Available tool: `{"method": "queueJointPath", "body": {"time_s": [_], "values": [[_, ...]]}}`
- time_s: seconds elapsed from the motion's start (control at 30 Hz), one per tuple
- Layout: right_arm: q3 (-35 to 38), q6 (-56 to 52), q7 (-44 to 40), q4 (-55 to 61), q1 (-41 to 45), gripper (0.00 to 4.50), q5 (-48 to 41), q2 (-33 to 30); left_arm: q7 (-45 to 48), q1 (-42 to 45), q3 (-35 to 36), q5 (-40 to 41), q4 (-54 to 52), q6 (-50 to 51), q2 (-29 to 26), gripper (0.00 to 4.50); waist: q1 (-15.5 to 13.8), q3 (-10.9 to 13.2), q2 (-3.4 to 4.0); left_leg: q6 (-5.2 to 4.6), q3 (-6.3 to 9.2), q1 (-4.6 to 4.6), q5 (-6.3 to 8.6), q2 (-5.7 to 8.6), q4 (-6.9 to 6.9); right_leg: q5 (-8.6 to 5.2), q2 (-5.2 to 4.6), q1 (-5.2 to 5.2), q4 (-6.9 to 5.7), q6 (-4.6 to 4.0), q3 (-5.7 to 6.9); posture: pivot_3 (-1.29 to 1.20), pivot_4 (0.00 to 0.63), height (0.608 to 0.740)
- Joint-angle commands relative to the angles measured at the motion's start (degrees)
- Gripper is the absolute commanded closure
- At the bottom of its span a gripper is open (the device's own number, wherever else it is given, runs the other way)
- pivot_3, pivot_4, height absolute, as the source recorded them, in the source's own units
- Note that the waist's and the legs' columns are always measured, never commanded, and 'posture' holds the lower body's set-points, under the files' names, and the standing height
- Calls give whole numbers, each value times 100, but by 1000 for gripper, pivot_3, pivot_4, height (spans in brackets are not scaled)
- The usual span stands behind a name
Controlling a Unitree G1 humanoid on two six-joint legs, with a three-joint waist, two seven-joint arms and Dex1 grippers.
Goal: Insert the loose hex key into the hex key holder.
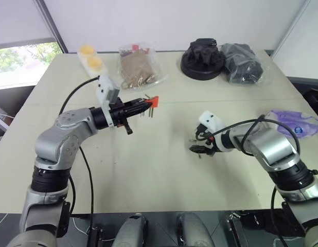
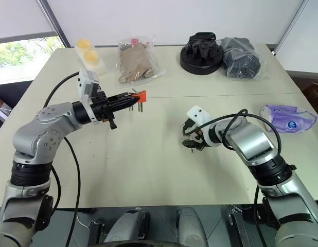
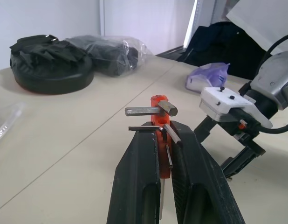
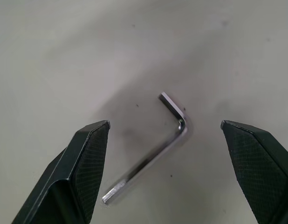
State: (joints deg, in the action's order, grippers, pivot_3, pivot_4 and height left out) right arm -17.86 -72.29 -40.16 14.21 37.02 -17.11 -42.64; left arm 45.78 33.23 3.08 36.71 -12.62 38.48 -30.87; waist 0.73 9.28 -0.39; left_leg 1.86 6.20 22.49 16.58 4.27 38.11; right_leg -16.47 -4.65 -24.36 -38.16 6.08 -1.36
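**Right gripper over the key**

I've got my right gripper (image 4: 165,172) spread wide above the table (image 1: 148,170), its 2 fingers (image 4: 83,163) either side of the loose key (image 4: 153,154), which lies flat, untouched. My left gripper (image 3: 165,154) is clamped on the orange holder (image 3: 159,100), held up off the table.

Loose hex key (image 4: 153,151): bright, smooth metal. Hex key holder (image 3: 159,140): glossy orange-red plastic. Desk (image 1: 148,170): matt, smooth. Right gripper (image 4: 165,172) pads (image 4: 90,158): fine-textured black.
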Motion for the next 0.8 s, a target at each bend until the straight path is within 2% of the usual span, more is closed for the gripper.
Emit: {"method": "queueJointPath", "body": {"time_s": [0.03, 0.23, 0.27, 0.33, 0.5, 0.7, 0.77, 0.8], "values": [[47, -164, 29, 44, 88, 539, -49, 7, -35, 62, 57, 14, -199, -50, -17, 4500, -1, 0, 0, 0, 0, 0, 0, 0, 0, 0, 0, 0, 0, 0, 0, 0, 150, 740], [24, -273, 35, -85, 153, 539, -73, 35, -56, 77, 46, -9, -168, -77, -10, 4500, -1, 0, 0, 0, 0, 0, 0, 0, 0, 0, 0, 0, 0, 0, 1, 0, 150, 740], [14, -257, 48, -101, 152, 1046, -68, 45, -65, 81, 43, -12, -174, -76, -7, 4500, -1, 0, 0, 0, 0, 0, 0, 0, 0, 0, 0, 0, 0, 0, 1, 0, 150, 740], [0, -250, 69, -115, 154, 1790, -67, 65, -81, 84, 39, -19, -182, -78, -4, 4500, 1, 0, 0, 0, 0, 0, 0, 0, 0, 0, 0, 0, 0, 0, 1, 0, 150, 740], [-72, -172, 121, -97, 166, 4435, -33, 122, -122, 70, 61, -15, -194, -74, -16, 4500, 5, 0, 0, 0, 0, 0, 0, 0, 0, 0, 1, 0, 0, 0, 1, 0, 150, 740], [-313, 379, 157, 60, 97, 4480, 221, 75, -160, 57, 80, -2, -204, -60, -23, 4500, 22, -1, -1, 0, 0, -1, 0, -1, 0, 0, 2, 0, 0, 0, 1, 0, 150, 740], [-103, 891, 363, 57, -10, 4480, 333, 269, -164, 77, 72, -6, -178, -66, -12, 4500, 22, -1, -1, 0, 0, 0, 0, -2, -1, 0, 3, -1, 0, 0, 1, 0, 150, 740], [78, 1477, 561, 16, -93, 4480, 451, 429, -166, 85, 65, -14, -159, -80, -2, 4500, 19, -1, -1, 0, 1, -1, 0, -2, -1, 0, 3, -1, 0, 0, 1, 0, 150, 740]]}}
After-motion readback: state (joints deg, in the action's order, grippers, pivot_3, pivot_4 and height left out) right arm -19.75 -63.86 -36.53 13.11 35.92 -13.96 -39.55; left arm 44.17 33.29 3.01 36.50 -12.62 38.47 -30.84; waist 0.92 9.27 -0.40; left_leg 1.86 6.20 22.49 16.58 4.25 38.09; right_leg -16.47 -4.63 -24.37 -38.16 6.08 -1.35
